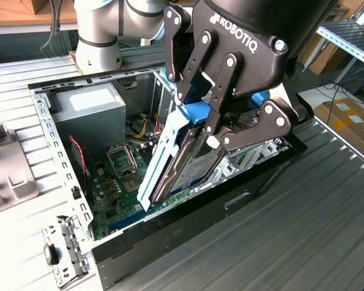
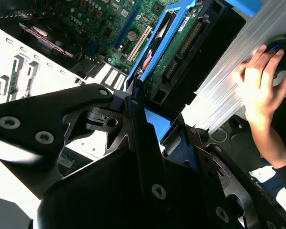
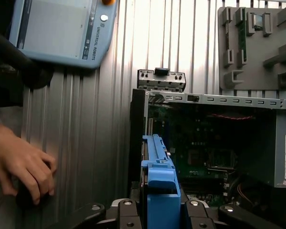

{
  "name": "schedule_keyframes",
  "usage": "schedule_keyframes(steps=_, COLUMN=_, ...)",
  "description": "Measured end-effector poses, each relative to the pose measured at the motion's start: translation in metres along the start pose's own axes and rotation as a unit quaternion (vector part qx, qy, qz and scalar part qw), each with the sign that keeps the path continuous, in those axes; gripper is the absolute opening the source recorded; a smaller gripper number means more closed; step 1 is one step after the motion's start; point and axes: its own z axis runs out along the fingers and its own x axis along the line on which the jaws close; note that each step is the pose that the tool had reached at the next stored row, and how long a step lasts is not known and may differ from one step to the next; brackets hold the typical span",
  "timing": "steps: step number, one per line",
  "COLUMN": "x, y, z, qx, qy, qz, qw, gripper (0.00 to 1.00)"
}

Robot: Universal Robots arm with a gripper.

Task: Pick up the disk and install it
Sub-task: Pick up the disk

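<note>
Clamping the disk (image 1: 182, 157), the jaws hold it tilted over the open computer case (image 1: 48, 139).

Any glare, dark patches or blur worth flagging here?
Second wrist view: the metal panel beside the case is blown out white, and the person's hand is blurred. First wrist view: the case interior behind the disk is dark. Exterior view: unevenly lit, with glare on the tabletop at the lower left.

The disk (image 1: 191, 167) is framed in glossy blue plastic; matt black metal forms the end effector (image 1: 213, 134); the tabletop (image 1: 303, 230) is ribbed, brushed aluminium.
</note>
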Motion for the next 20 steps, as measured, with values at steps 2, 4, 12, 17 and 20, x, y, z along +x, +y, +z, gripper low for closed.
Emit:
schedule_keyframes(steps=2, x=0.0001, y=-0.0018, z=0.0, qx=0.0, qy=0.0, qz=0.0, qw=1.0, gripper=0.37)
schedule_keyframes(steps=4, x=0.0001, y=-0.0031, z=0.0001, qx=0.0, qy=0.0, qz=0.0, qw=1.0, gripper=0.37)
schedule_keyframes(steps=12, x=0.0005, y=-0.0113, z=0.0004, qx=0.0, qy=0.0, qz=0.0, qw=1.0, gripper=0.37)
schedule_keyframes(steps=17, x=0.0007, y=-0.0159, z=0.0005, qx=0.0, qy=0.0, qz=0.0, qw=1.0, gripper=0.37)
schedule_keyframes(steps=20, x=0.0009, y=-0.0189, z=0.0006, qx=0.0, qy=0.0, qz=0.0, qw=1.0, gripper=0.37)
